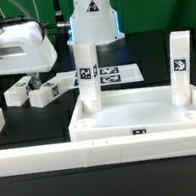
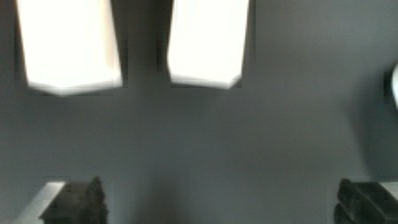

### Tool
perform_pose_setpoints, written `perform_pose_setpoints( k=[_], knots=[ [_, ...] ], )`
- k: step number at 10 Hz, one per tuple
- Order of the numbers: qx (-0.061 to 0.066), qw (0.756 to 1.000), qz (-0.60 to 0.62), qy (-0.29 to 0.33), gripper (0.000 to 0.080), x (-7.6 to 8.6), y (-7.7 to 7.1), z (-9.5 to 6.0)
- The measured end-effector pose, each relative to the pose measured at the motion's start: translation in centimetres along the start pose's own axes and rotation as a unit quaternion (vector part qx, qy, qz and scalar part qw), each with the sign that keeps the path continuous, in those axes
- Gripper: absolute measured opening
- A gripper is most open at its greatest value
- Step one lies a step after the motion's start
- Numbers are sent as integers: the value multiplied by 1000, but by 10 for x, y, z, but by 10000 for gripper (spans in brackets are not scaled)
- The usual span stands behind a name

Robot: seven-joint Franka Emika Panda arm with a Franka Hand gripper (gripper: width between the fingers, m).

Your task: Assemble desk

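Black matte tabletop [image 1: 48, 118] carries the whole kit, and a long white border rail [image 1: 54, 161] fences its near edge. Just behind that rail lies the desk's main part, a large shallow white plastic tray [image 1: 170, 123] with a raised rim. It is the only container here. It holds two white rectangular leg blocks standing upright, one at the far corner on the exterior view's left [image 1: 86, 67] and one at the far corner on the exterior view's right [image 1: 180, 62]. The rest of its floor is bare. Whether those two are fully seated I cannot tell.

Farther back, toward the exterior view's left, two loose leg blocks [image 1: 17, 92] [image 1: 53, 90] lie flat on the tabletop, near each other. Beside them lies the marker board [image 1: 118, 73], and behind it rises the white robot base [image 1: 93, 16].

The claw [image 2: 219, 200] hangs above dark surface with its jaws spread wide and nothing between them. In the wrist view its dark fingertips [image 2: 75, 200] stand well apart, and two white blocks [image 2: 68, 50] [image 2: 205, 45], probably the loose pair, lie ahead of them.

The blocks look like rigid, light plastic that will not crush. The smooth faces may slip or twist in a pinch. The best hold is probably across the two narrow long sides near mid-length, which should keep the block square and its end free for the tray corner.
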State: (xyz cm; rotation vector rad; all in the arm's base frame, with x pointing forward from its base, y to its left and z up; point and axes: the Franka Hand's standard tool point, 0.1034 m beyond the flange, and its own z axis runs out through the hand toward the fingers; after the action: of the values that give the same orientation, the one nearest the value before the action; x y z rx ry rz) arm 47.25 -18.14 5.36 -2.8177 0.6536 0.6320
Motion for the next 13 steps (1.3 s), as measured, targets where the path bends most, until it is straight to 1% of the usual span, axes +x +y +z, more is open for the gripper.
perform_pose_setpoints(
  k=[1, 2, 3, 4, 5, 6, 8, 10, 11, 12, 13],
  knots=[
    [7, 999, 22, -48, 649, -6, 2, 5],
    [11, 997, 31, -76, 649, -10, 2, 9],
    [12, 993, 43, -113, 649, -18, 3, 15],
    [14, 987, 45, -155, 649, -18, 5, 15],
    [12, 985, 44, -165, 649, -13, 6, 16],
    [10, 986, 43, -163, 649, -12, 4, 17],
    [3, 988, 29, -151, 649, -9, -7, 24],
    [4, 986, 31, -161, 649, -12, -5, 25],
    [5, 985, 33, -172, 649, -15, -5, 27],
    [4, 979, 37, -203, 649, -22, -7, 30],
    [2, 973, 38, -226, 649, -23, -8, 33]
  ],
)
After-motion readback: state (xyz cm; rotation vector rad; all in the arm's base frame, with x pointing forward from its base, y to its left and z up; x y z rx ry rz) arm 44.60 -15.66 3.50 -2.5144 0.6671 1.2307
